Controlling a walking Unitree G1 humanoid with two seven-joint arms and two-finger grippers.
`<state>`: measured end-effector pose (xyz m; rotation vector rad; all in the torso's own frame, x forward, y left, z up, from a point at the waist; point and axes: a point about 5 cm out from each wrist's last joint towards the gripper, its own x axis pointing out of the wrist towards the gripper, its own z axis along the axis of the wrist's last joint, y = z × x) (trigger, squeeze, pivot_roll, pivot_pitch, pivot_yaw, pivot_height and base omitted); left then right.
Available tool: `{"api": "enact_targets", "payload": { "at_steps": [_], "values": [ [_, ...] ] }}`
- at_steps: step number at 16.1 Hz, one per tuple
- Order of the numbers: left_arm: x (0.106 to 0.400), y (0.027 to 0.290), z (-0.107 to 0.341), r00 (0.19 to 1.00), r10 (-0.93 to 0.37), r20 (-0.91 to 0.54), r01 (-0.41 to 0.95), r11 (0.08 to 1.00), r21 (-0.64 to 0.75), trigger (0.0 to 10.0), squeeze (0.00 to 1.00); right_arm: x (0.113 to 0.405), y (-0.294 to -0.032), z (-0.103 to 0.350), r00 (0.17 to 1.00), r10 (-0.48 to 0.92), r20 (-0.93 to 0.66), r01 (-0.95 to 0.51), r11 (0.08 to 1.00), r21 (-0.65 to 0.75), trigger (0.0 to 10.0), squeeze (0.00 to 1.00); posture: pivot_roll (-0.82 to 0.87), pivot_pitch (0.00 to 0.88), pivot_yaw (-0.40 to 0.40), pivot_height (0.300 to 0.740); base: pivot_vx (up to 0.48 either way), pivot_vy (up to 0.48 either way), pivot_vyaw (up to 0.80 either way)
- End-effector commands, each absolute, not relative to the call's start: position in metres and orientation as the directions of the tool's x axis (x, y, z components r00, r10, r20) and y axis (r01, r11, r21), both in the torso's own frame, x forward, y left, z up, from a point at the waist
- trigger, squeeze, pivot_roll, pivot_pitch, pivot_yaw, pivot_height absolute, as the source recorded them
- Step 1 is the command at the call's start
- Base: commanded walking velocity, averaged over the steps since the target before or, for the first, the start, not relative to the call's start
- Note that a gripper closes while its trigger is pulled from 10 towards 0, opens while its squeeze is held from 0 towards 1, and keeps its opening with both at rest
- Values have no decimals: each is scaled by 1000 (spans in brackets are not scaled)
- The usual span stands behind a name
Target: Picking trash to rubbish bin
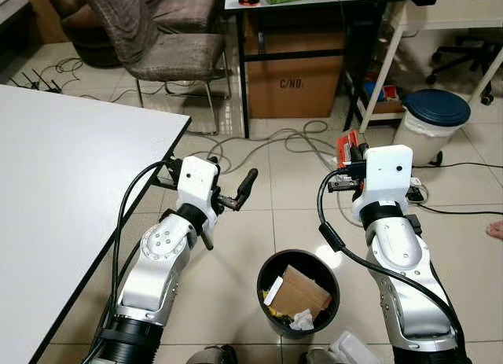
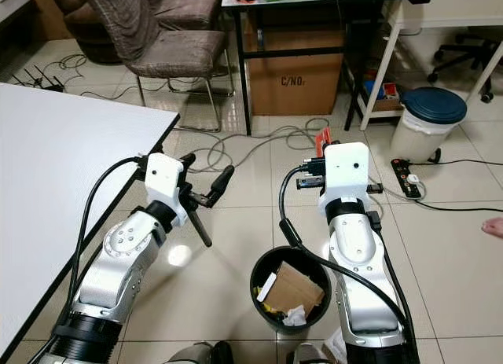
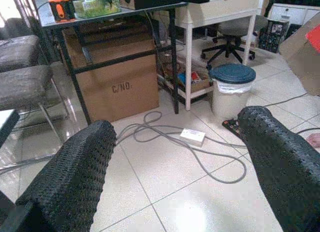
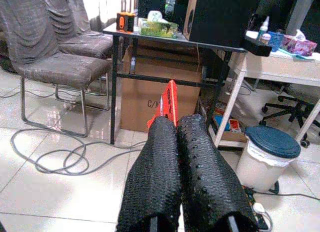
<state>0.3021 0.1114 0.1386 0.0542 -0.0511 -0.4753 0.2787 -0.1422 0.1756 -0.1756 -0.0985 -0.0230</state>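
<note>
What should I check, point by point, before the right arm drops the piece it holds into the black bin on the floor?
1. Grasp: the right gripper is shut on the flat red-orange wrapper, which sticks out between the fingers. Ok.
2. Position over the round black rubbish bin: in the head views the gripper is ahead of the bin, not above its mouth. Not ok.
3. Bin mouth: open, with brown cardboard and crumpled white paper inside, and room left. Ok.
4. Left gripper: open, holding nothing, off to the side of the bin. Ok.
5. Grey cables on the tiled floor: they lie beyond the bin. Ok.
</note>
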Motion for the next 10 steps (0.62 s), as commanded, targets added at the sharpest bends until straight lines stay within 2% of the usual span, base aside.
{"api": "enact_targets", "payload": {
  "at_steps": [1, 10],
  "values": [
    [300, 111, 137, 885, -465, 23, 462, 884, 69, 10000, 0, 281, -141, 177, 995, -15, 103, 33, 985, -172, 10000, 0, -131, 133, 79, 740, 0, 0, -619],
    [299, 113, 133, 886, -464, 9, 462, 883, 75, 10000, 0, 281, -138, 174, 996, -10, 90, 25, 985, -168, 10000, 0, -120, 149, 85, 740, 0, 0, -767]
  ]
}}
